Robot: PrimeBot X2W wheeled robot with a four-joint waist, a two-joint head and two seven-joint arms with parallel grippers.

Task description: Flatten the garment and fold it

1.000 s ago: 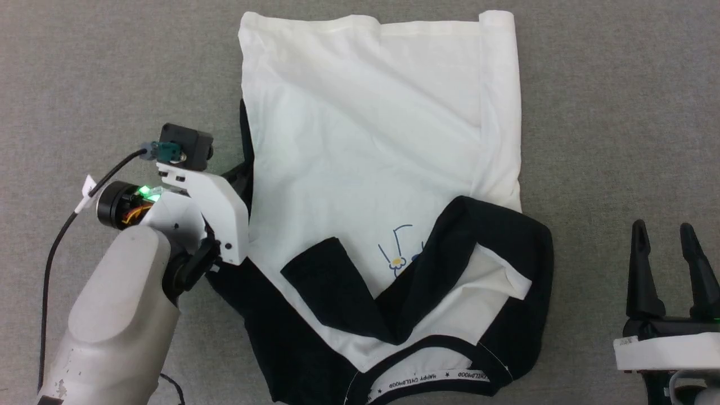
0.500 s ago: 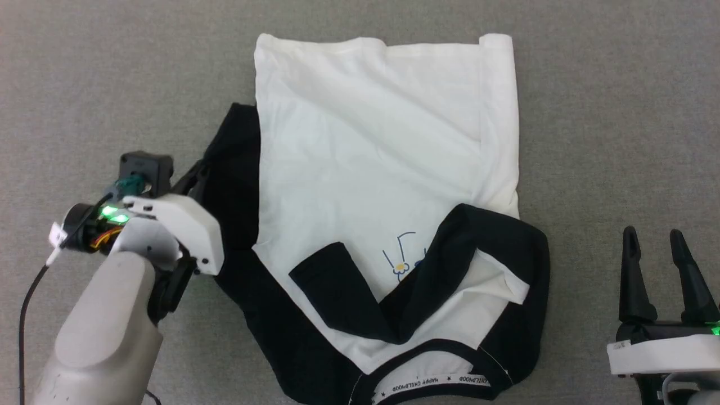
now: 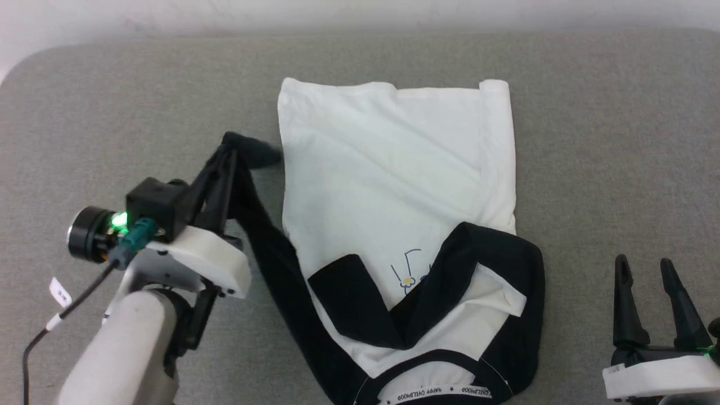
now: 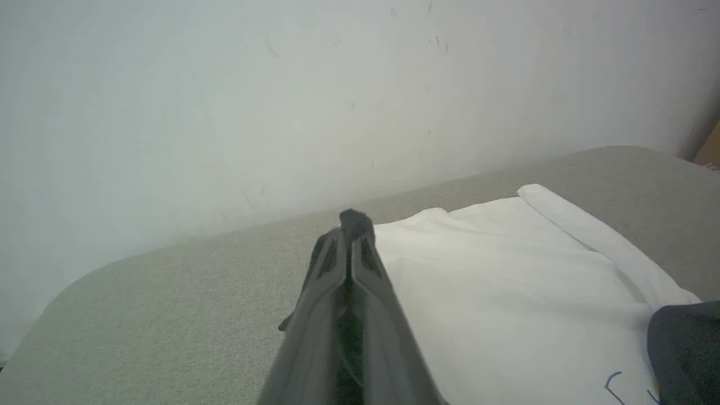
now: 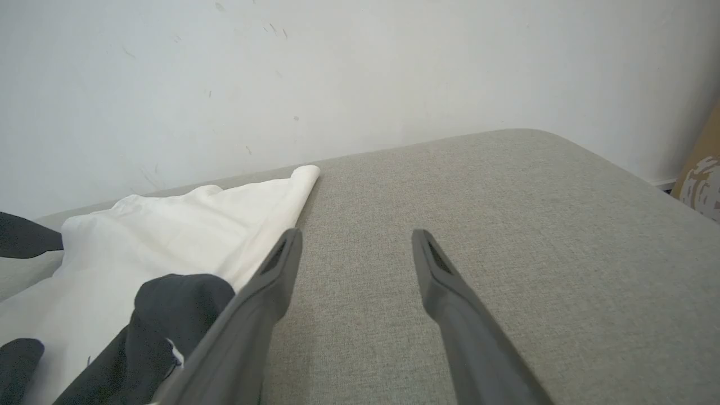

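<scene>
Grey padded surface (image 3: pixel 84 112) below a pale wall (image 3: pixel 337 11) — the garment (image 3: pixel 394 169) lies mid-surface, collar nearest the robot. The left gripper (image 3: pixel 229 151) pinches 1 black sleeve (image 3: pixel 270 247) (stretched leftward); the right gripper (image 3: pixel 644 262) sits spread, well apart.

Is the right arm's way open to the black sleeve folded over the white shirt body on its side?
Probably yes. The right gripper, jaws open, stands beside that folded black sleeve with only bare grey fabric surface between. The left gripper, shut on the other black sleeve, is far across the shirt.
</scene>
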